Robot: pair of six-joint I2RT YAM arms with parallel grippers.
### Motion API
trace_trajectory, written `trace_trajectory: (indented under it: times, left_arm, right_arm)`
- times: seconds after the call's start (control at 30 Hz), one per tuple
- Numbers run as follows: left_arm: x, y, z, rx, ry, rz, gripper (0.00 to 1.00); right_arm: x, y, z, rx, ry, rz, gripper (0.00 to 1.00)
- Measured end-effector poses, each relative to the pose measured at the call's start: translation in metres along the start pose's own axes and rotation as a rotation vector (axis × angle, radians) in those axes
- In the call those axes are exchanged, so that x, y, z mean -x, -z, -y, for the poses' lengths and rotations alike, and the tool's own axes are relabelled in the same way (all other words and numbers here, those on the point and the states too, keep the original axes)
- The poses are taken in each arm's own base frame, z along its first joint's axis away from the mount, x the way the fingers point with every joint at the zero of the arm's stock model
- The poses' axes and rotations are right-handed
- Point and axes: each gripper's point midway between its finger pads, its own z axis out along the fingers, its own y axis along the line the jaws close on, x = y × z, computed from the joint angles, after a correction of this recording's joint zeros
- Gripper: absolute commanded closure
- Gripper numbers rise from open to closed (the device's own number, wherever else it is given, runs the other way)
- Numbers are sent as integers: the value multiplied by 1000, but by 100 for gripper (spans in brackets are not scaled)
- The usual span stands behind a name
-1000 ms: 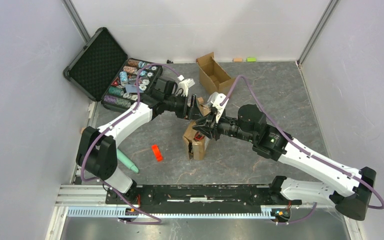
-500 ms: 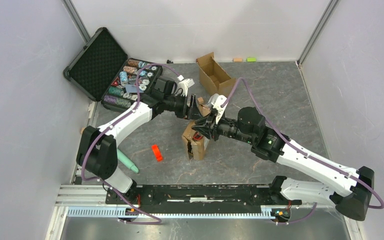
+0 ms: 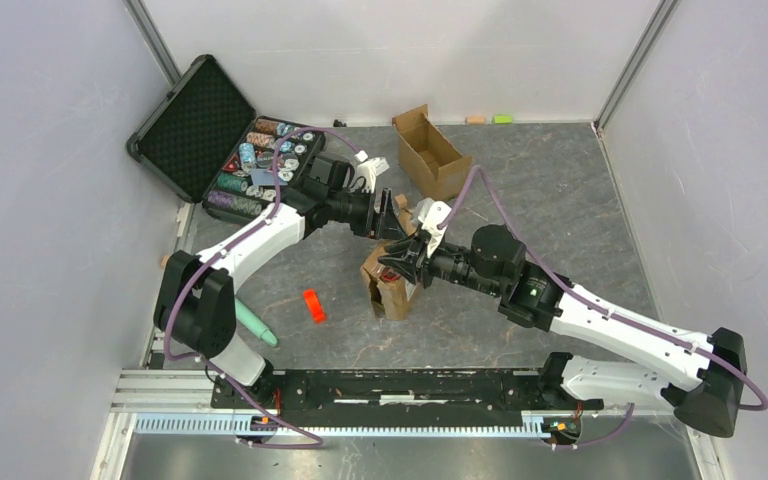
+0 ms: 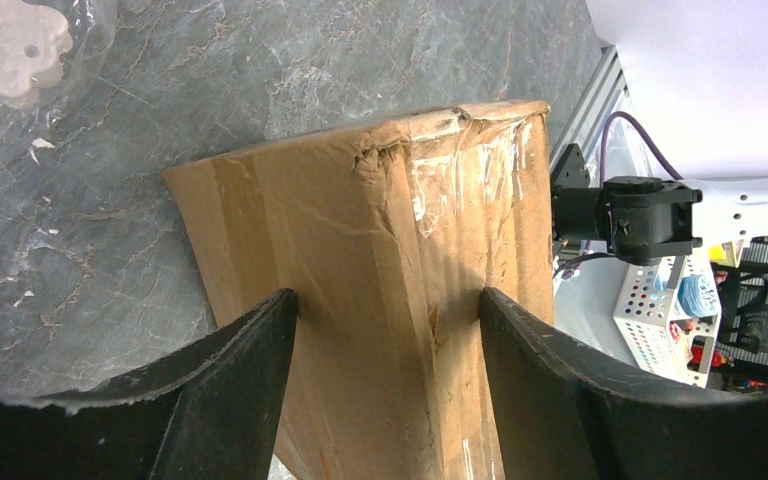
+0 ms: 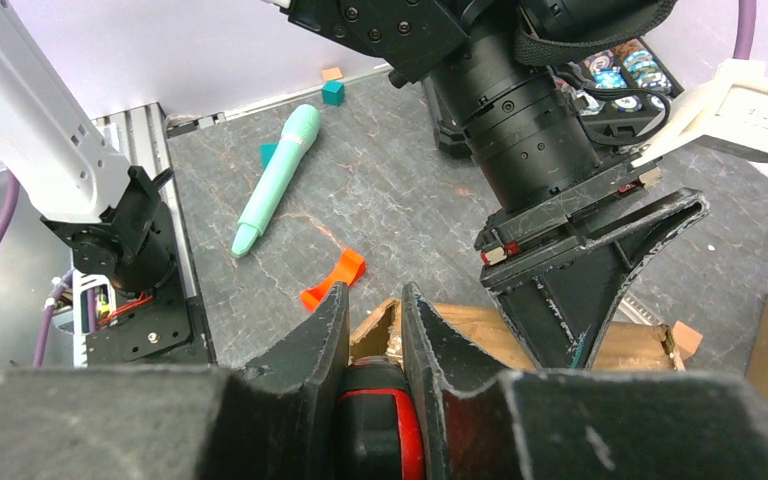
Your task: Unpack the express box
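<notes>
express box (image 3: pixel 387 288): roughly mid-tabletop (image 3: pixel 560 180), standing up, tape crumpled at one end
left claw (image 4: pixel 384 298): clamped across the box's far end, one finger flat on each side
right claw (image 5: pixel 372 300): pressed together on a black-and-red tool (image 5: pixel 377 410). Looks like a cutter, but I can't say for sure. It sits right at the box's top edge
what changed: over the last second the right arm shifted just slightly and its claw crept along the box top. The box's near end got nudged left a bit too. The left arm basically didn't budge
what it means: my guess is it's working the tape seam while the left holds things steady. Box looks open at the near end but nothing's out, so early days
worry: the box drifting under the tool suggests the hold isn't rock solid
bystanders: orange piece (image 3: pixel 312 305), mint pen (image 3: pixel 255 322), chip case (image 3: pixel 260 165) in the far-left corner and open carton (image 3: pixel 430 150) by the far edge, all sat still
</notes>
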Motion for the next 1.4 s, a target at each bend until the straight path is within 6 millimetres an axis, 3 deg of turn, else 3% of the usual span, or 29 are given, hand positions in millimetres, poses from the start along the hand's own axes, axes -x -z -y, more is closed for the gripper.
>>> trace_trajectory:
  times: [0.5,0.87,1.2,1.4]
  left_arm:
    - [0,-1,1,-2,-4,0,28]
    - [1,-3,5,-11,-19,5,28]
    - [1,-3,5,-12,-20,5,28]
    - [1,-3,5,-12,-20,5,28]
  right_arm:
    - [0,5,1,-52,4,27,100]
    - [39,1,2,-80,-62,24,100]
    - [10,2,23,-129,-79,-40,100]
    - [7,1,28,-120,-100,-22,100]
